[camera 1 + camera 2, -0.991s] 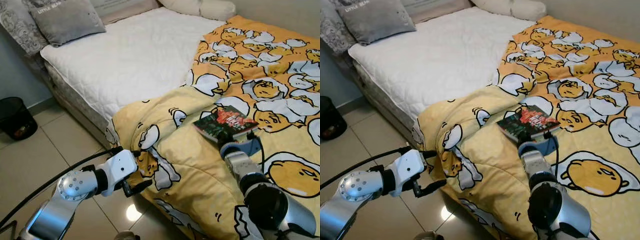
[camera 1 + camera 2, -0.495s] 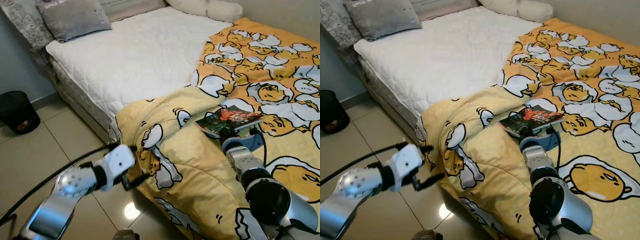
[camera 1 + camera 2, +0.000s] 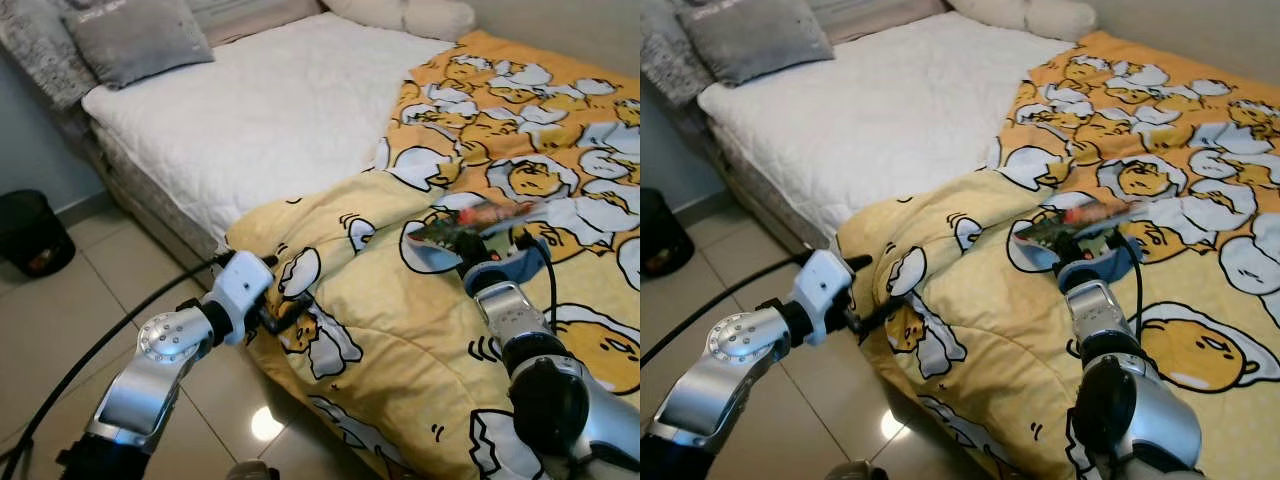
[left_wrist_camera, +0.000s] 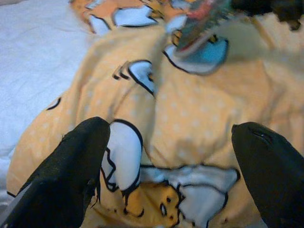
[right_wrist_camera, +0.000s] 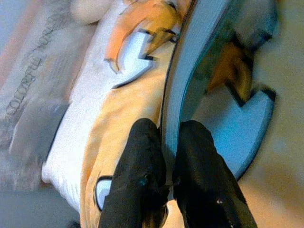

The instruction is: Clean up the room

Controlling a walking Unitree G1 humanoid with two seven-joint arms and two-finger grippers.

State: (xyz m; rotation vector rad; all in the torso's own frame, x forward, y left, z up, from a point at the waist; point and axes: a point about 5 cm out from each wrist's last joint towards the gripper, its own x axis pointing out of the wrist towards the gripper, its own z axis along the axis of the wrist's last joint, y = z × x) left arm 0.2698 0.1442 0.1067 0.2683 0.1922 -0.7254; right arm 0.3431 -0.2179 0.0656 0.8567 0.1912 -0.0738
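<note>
A book with a dark red cover hangs just above the yellow egg-print duvet, lifted at a tilt. My right gripper is shut on the book's near edge, one black finger on each side. My left gripper is open, its two fingers spread before the bunched corner of the duvet at the bed's edge. In the left eye view that left gripper sits against the duvet's hanging fold.
A white mattress lies bare on the bed's left half, with a grey pillow at its head. A black waste bin stands on the tiled floor at far left. A black cable trails from my left arm.
My right gripper has raised the book off the duvet and tipped it edge-on. My left arm has swung up and in toward the duvet's corner.
</note>
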